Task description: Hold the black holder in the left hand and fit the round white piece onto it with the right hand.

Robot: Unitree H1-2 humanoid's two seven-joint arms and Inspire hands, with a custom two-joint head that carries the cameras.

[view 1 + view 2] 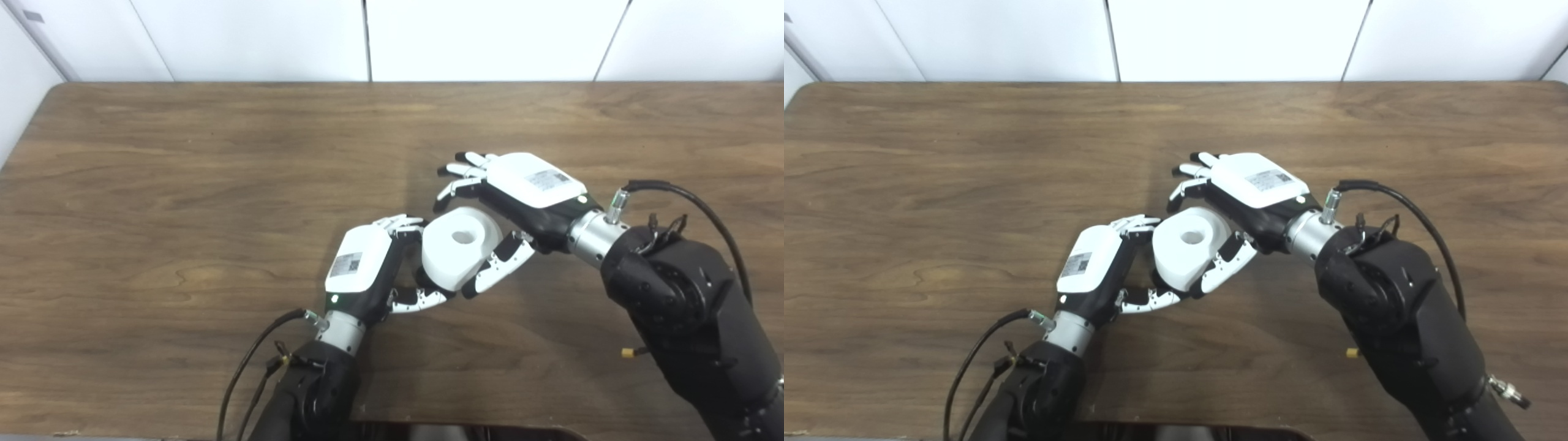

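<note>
white wall panels (490,37) stand behind a brown wood-grain table (184,184), and both arms come up from the near edge to meet over its middle.

the left hand (367,269) is turned with its white back plate facing up and to the left, fingers (401,223) curled over toward the right and thumb (422,299) reaching under from below. between them it seems to clasp something at the lower left side of the round white piece (460,246), but the black holder is hidden behind the hand and the piece, so i cannot tell whether the hand truly grips it or what it is closed on.

the right hand (520,196) comes in from the right, white back plate up, wrist angled down toward the left. its thumb (499,266) lies against the lower right side of the white piece, and its fingers (459,177) curve over the far side, their tips spread and just above the piece's upper edge. whether those fingers touch the piece is not clear; the hand cups it loosely rather than clamping it tight.

the round white piece sits between the two hands, a thick ring with a hole in its top face, tilted a little toward the camera. a shadow lies on the table beneath and to the left of it.

black cables (692,199) loop from each wrist back along the dark forearms.
</note>
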